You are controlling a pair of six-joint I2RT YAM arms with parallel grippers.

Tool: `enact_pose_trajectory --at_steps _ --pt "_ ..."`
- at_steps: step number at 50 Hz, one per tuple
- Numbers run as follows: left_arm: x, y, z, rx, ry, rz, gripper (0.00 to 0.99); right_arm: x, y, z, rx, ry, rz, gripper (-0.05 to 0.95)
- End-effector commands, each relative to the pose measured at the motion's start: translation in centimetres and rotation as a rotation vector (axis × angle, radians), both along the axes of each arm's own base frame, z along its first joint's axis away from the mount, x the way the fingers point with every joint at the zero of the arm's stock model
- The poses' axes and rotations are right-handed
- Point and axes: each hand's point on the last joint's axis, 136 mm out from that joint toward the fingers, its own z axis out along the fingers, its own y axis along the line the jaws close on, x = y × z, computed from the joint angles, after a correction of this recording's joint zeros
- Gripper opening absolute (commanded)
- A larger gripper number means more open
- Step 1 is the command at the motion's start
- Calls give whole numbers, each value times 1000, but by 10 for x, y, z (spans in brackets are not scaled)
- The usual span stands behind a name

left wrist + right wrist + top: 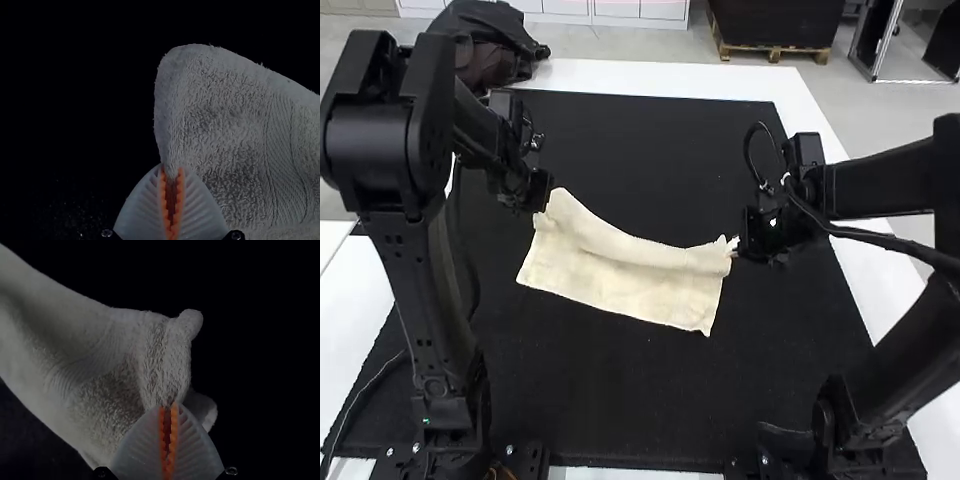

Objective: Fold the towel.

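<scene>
That towel (pixel 620 287) looks soft and light to me, a plush cotton sort that would sag wherever nothing bears it up. I'd expect no slipperiness, and nothing to break; the bother is that it creases and bunches easily. The corners at the two ends of the thick, rounded far edge seem the right places to take it, so that edge can be kept taut.

The left tool (pixel 171 174) is closed down to a pinch on one of those corners. The right tool (pixel 168 409) is closed just as tightly at the other end, where the cloth gathers into a ruck at its tips, with a loose bit poking out beside it. The towel spans between the two tools, its far edge bowing a little, and the rest spreads from them toward the arms' bases over the dark-topped bench (pixel 620 400).
</scene>
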Motion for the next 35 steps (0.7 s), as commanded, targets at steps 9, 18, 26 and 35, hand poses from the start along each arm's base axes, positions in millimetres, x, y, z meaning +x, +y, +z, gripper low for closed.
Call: enact_pose_trajectory --at_steps 9,18,26,35 --pt "-22 2 4 11 8 -19 21 -10 -2 11 0 -16 36 -26" --pt "-30 8 9 26 -5 -21 21 -17 -1 11 -6 -6 53 -26" --pt "-38 21 9 33 5 4 21 -21 -2 15 -5 -4 49 -26" --pt "-47 27 6 44 17 5 21 -31 -3 10 -11 17 55 -26"
